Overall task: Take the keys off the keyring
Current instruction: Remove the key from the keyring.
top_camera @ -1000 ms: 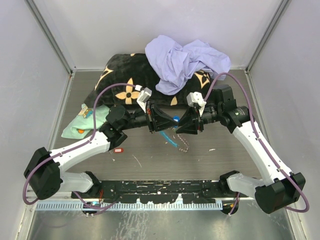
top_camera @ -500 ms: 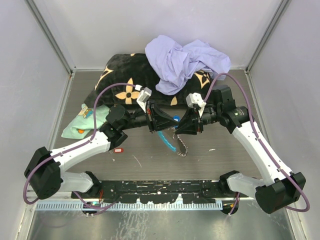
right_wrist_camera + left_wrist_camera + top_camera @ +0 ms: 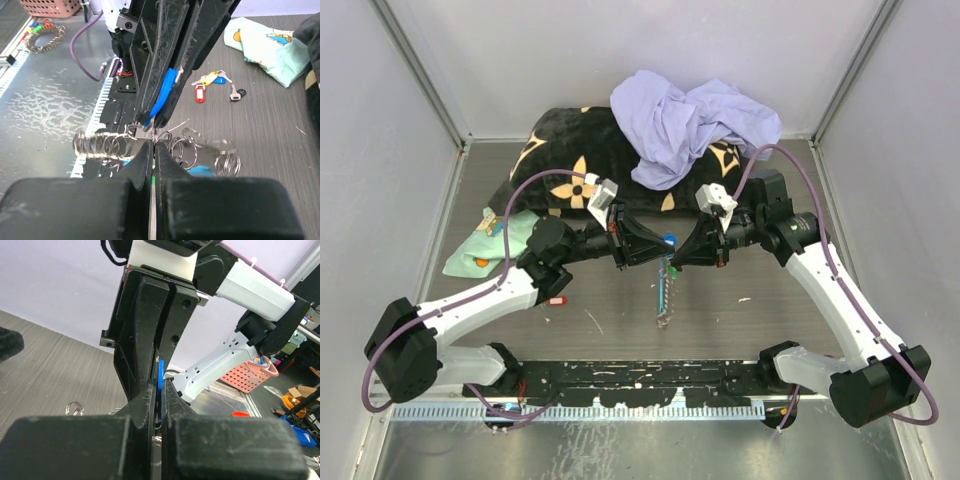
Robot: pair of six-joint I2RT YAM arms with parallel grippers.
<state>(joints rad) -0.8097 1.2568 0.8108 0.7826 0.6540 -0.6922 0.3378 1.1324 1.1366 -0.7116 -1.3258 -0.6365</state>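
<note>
**Operator:** Report the work surface and the large items on it.

**Technician:** The table [image 3: 770, 320] is grey with a wood grain. A black cushion [image 3: 555, 155] with a tan flower pattern lies at its far side. A lavender cloth [image 3: 690, 120] is heaped on the right part of the cushion. A mint-green cloth [image 3: 485, 250] lies at the left side of the table.

**Operator:** Report the condition of each gripper.

**Technician:** The two grippers meet tip to tip above the middle of the table. The left gripper [image 3: 159, 390] has its jaws pressed together on a dark-blue key tag. The blue edge shows between its fingers in the left wrist view. The right gripper [image 3: 153, 145] is also closed, nipping the coiled ring at its top. A speck of green shows between its fingers. Whether that is a key tag cannot be told.

**Operator:** Report the location of the keyring.

**Technician:** It is held between the two grippers. In the top view the coiled ring trails from the tips toward the near edge. In the right wrist view, loops of the coil spread to either side of the fingertips.

**Operator:** Report the keys.

**Technician:** The other keys [image 3: 210, 78] that are visible lie loose on the table near the mint-green cloth. The yellow-tagged and blue-tagged keys are touching, a red-tagged key is just beside them, and there is one dark-headed key.
</note>
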